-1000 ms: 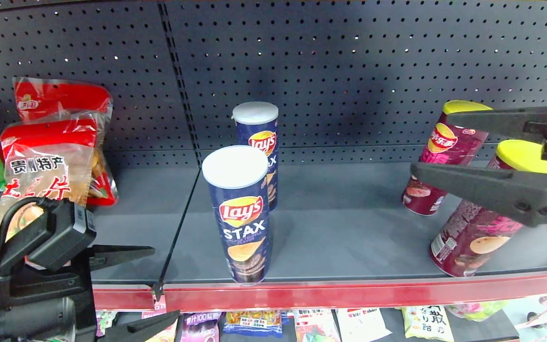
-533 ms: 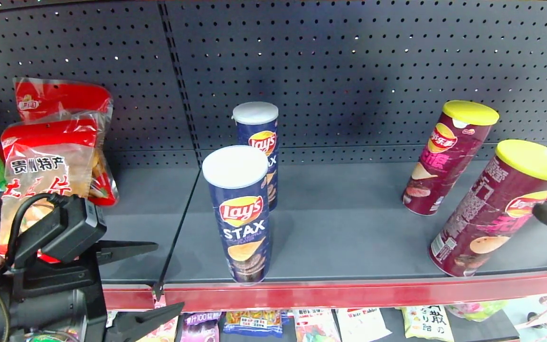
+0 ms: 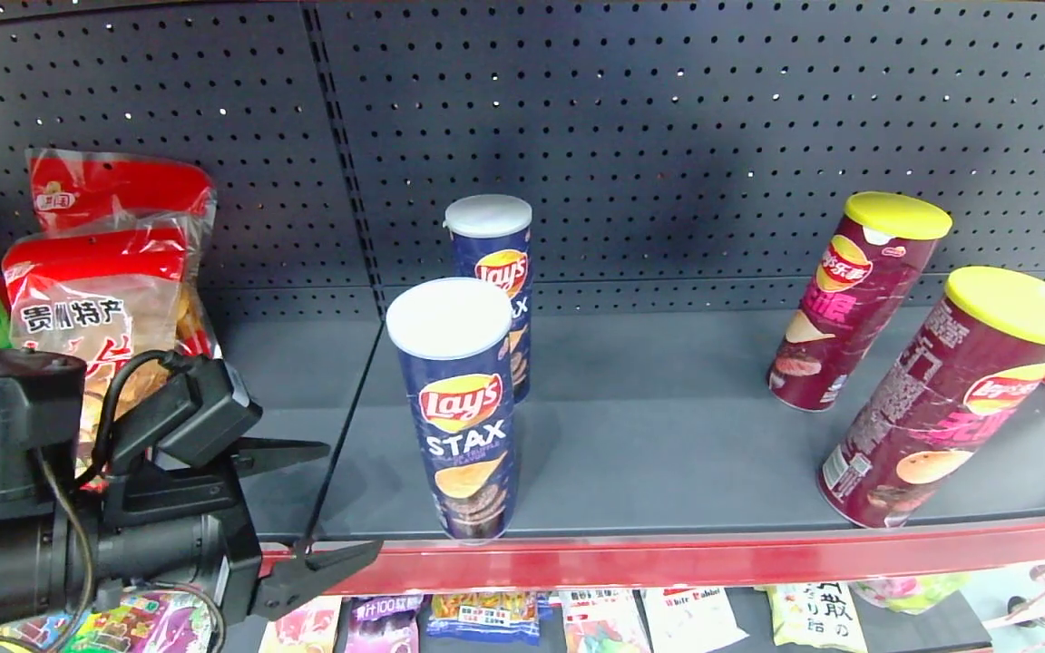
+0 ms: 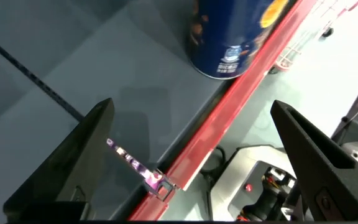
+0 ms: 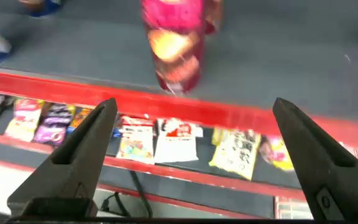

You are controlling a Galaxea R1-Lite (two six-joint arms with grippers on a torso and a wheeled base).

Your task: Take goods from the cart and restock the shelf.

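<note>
The right gripper (image 5: 194, 106) is drawn back from the shelf (image 3: 668, 453), fingers spread and empty; the purple can (image 5: 174, 46), apparently released, is left standing beyond them. The left gripper (image 3: 352, 497) is held wide beside the blue can (image 3: 459, 408).

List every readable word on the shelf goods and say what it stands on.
"Lay's", "STAX": front blue can.
"Lay's": rear blue can.
"贵州特产": front red bag.
"Lay's": front purple can.
Rear purple can, rest of front purple can: lettering too small or stylised to read.
Lower-shelf packets: too small.
</note>
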